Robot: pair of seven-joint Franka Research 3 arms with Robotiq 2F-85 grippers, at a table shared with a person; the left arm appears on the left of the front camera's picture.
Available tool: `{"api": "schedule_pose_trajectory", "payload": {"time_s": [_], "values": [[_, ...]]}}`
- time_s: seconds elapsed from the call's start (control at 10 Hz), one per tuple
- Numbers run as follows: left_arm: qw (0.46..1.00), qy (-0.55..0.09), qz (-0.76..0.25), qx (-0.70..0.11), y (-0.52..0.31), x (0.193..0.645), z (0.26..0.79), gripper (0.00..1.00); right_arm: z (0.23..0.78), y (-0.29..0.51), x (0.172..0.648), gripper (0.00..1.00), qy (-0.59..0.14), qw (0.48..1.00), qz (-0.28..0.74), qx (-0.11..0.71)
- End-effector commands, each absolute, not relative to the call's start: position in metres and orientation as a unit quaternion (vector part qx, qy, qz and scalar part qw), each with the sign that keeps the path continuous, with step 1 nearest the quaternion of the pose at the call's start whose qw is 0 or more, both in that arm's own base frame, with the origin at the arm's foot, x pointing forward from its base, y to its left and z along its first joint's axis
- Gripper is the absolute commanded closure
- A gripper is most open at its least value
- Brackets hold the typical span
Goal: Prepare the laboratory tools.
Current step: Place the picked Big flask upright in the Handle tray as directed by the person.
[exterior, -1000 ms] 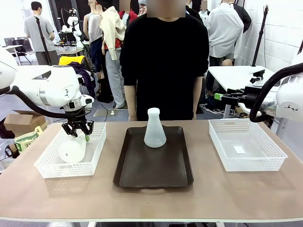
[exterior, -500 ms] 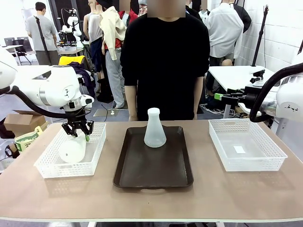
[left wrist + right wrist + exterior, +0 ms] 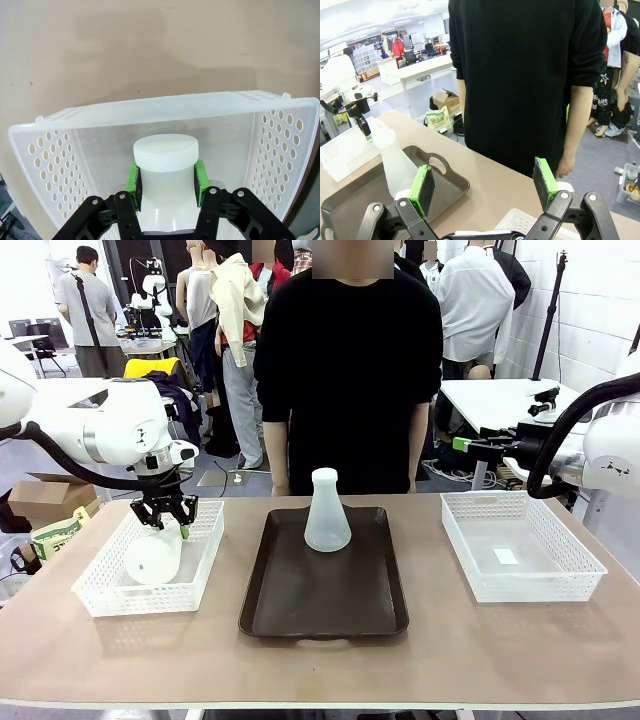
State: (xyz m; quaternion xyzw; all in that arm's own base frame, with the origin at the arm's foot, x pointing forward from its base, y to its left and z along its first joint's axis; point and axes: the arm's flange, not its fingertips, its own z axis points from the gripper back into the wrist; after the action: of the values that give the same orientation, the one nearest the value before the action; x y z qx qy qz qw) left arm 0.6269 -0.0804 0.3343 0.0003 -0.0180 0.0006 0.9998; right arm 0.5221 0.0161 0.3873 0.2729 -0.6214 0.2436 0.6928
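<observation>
One flask (image 3: 327, 512) stands on the tray (image 3: 325, 605), mid-worktop. The left tool (image 3: 180, 531) is clamped on the second flask's (image 3: 155, 556) neck inside the left basket (image 3: 105, 595), so half remains. The right tool (image 3: 485, 189) gapes, holding nothing.

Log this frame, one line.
left tool shut on flask neck in left basket | right tool open | second flask upright on tray

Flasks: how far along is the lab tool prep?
Done: one flask stands upright on the brown tray. In hand: left gripper is shut on the second flask's neck inside the left basket. Left: moving it, probably to the tray.
</observation>
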Motion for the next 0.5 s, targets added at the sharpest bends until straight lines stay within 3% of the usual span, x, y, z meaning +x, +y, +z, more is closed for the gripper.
{"api": "schedule_pose_trajectory", "payload": {"time_s": [0.0,0.4], "values": [[1.000,-0.018,-0.002,-0.005,-0.081,0.622,0.343,1.00,0.389,0.016,0.523,0.00,-0.615,0.697,0.248,0.274],[0.999,-0.004,-0.002,-0.033,-0.079,0.612,0.401,1.00,0.389,0.016,0.523,0.00,-0.615,0.697,0.248,0.274]]}}
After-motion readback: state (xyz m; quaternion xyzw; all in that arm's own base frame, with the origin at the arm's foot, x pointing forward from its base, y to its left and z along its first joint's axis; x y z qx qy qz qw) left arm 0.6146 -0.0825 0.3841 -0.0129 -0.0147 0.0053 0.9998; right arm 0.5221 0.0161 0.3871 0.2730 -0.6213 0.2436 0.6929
